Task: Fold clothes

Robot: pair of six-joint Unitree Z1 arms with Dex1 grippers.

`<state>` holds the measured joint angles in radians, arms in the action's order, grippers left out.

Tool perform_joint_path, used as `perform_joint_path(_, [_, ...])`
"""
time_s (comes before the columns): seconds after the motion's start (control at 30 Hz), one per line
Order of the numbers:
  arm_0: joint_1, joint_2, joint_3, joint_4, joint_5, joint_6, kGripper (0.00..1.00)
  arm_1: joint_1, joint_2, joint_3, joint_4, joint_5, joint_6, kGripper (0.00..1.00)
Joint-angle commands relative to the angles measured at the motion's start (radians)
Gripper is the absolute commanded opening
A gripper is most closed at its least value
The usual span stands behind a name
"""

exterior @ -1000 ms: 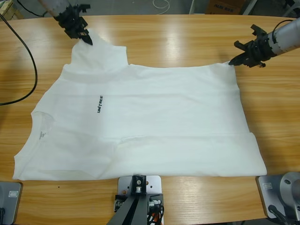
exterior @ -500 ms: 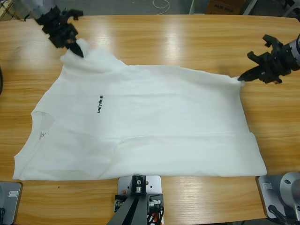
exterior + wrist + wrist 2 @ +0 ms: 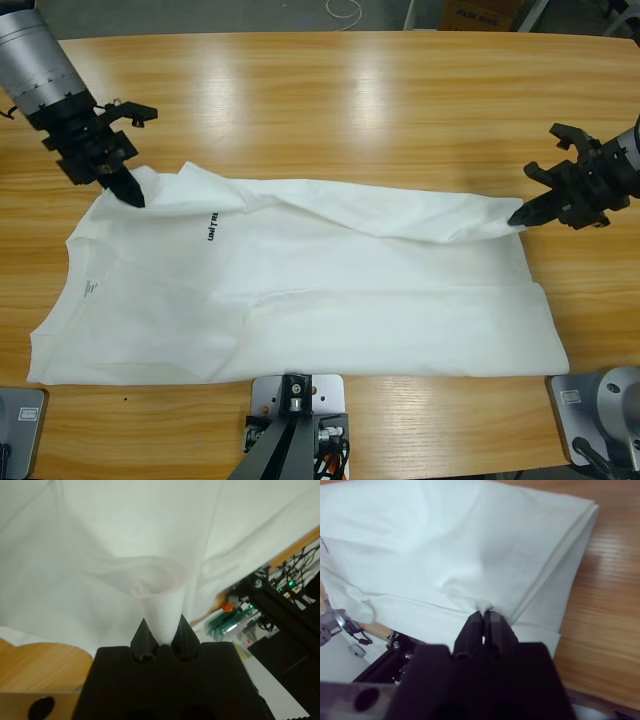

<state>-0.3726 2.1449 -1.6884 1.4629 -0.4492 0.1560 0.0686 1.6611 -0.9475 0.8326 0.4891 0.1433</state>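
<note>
Fabric is filling about a third of my overhead view: the white T-shirt (image 3: pixel 300 290) is lying across the near half of the bench (image 3: pixel 350 100), with its far edge being lifted and drawn toward six o'clock, so a long fold is running from nine to three. I am seeing the left pincer (image 3: pixel 133 197) at about ten o'clock, clenched on a corner of the shirt, and the right pincer (image 3: pixel 516 217) at three o'clock, clenched on the opposite corner.

From above, both grips are looking like mere touches at the cloth's edge. The left wrist camera is telling me more: a rolled cone of fabric is sitting wedged between the two black tips of the left pincer (image 3: pixel 163 630), with the T-shirt (image 3: pixel 125 545) hanging slack beyond. The right wrist camera is showing the right pincer (image 3: pixel 484 616) pressed nearly together on a small pucker of the T-shirt (image 3: pixel 445 540), with the hemmed edge doubled over at one o'clock against bare bench (image 3: pixel 610 580).

A small dark print (image 3: pixel 212 225) is showing in the overhead and right wrist views.
</note>
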Motion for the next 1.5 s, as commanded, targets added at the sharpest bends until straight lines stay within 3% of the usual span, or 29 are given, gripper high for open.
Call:
perform_joint_path(0.03, [-0.018,-0.126,0.188,-0.030,-0.031,-0.016,0.000,-0.011,-0.036,0.024,0.057,-0.046,-0.016,0.000])
perform_joint_path(0.3, [-0.015,-0.194,0.384,-0.146,-0.034,-0.015,0.000,-0.016,-0.091,-0.012,0.213,-0.067,-0.014,0.000])
perform_joint_path(0.43, [-0.025,-0.166,0.378,-0.173,-0.037,-0.019,0.000,-0.016,-0.053,-0.059,0.324,-0.065,-0.029,0.000])
perform_joint_path(0.73, [-0.034,-0.138,0.377,-0.187,-0.044,-0.018,0.000,-0.020,0.092,-0.059,0.294,-0.141,-0.025,0.000])
perform_joint_path(0.77, [-0.037,-0.138,0.377,-0.187,-0.048,-0.018,0.000,-0.020,0.096,-0.061,0.290,-0.153,-0.018,0.246])
perform_joint_path(0.8, [-0.041,-0.137,0.377,-0.187,-0.051,-0.019,0.000,-0.020,0.094,-0.063,0.291,-0.176,-0.005,0.798])
perform_joint_path(0.83, [-0.043,-0.135,0.377,-0.187,-0.054,-0.019,0.000,-0.020,0.085,-0.062,0.292,-0.190,0.008,0.989])
perform_joint_path(1.07, [-0.062,-0.126,0.380,-0.185,-0.072,-0.019,0.000,-0.020,0.036,-0.063,0.292,-0.243,0.048,1.000])
perform_joint_path(1.5, [-0.092,-0.173,0.309,-0.187,-0.016,-0.030,0.000,-0.018,-0.038,-0.041,0.241,-0.193,0.048,1.000])
